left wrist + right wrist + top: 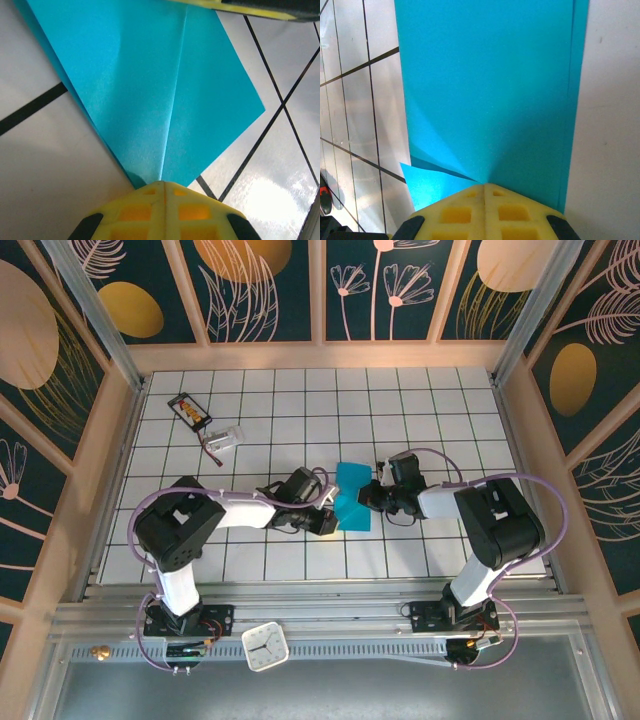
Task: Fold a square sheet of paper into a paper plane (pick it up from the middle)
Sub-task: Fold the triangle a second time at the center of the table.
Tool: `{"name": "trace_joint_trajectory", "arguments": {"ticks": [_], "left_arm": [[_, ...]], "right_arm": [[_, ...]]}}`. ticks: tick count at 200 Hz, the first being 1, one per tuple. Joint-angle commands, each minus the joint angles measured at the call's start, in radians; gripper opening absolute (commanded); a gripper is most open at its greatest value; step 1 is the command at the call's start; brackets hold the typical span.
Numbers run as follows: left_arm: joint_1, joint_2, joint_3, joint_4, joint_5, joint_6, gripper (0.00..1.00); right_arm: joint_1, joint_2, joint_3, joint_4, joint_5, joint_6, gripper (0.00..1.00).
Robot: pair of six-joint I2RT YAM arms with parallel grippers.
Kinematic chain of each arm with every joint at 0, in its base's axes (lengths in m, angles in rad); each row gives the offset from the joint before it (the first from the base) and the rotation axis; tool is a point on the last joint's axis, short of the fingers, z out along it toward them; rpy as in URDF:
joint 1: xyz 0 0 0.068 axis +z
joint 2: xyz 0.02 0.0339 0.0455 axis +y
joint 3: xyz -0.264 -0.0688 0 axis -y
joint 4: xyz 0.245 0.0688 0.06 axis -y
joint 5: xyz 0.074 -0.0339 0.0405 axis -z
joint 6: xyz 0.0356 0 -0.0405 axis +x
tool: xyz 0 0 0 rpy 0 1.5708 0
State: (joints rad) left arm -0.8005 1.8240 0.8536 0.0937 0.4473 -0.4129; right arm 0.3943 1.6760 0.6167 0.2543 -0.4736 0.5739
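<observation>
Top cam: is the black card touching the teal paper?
No, the black card lies at the far left, well apart from the teal paper at centre.

Both arms lean in from their bases at the near edge, forearms stretched low towards each other so the wrists nearly meet mid-table. The left arm (215, 512) reaches rightwards, its elbow block raised above its base. The right arm (480, 515) mirrors it, reaching leftwards. The left gripper (328, 522) has its yellow fingers (135, 210) pressed together, nipping the corner of the teal paper (160, 85). The right gripper (368, 496) is likewise clamped tight, its pads (515, 212) meeting on the paper's edge.
</observation>
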Motion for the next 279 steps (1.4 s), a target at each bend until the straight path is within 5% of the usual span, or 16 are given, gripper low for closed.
{"name": "trace_joint_trajectory", "arguments": {"ticks": [1, 38, 108, 193, 279], "left_arm": [[-0.007, 0.004, -0.056, -0.235, 0.02, 0.04, 0.0], [-0.007, -0.067, -0.022, -0.291, -0.018, 0.066, 0.0], [-0.001, -0.065, 0.081, -0.004, 0.076, -0.125, 0.0], [0.035, 0.092, 0.112, -0.03, 0.107, -0.108, 0.0], [0.034, 0.137, 0.085, -0.228, -0.038, -0.016, 0.0]], "right_arm": [[-0.025, 0.065, -0.02, -0.137, 0.134, -0.039, 0.0], [-0.025, 0.071, -0.018, -0.137, 0.132, -0.039, 0.0], [-0.025, 0.063, -0.018, -0.138, 0.127, -0.045, 0.0], [-0.025, 0.071, -0.009, -0.136, 0.123, -0.048, 0.0], [-0.026, -0.005, 0.064, -0.138, 0.028, -0.065, 0.0]]}}
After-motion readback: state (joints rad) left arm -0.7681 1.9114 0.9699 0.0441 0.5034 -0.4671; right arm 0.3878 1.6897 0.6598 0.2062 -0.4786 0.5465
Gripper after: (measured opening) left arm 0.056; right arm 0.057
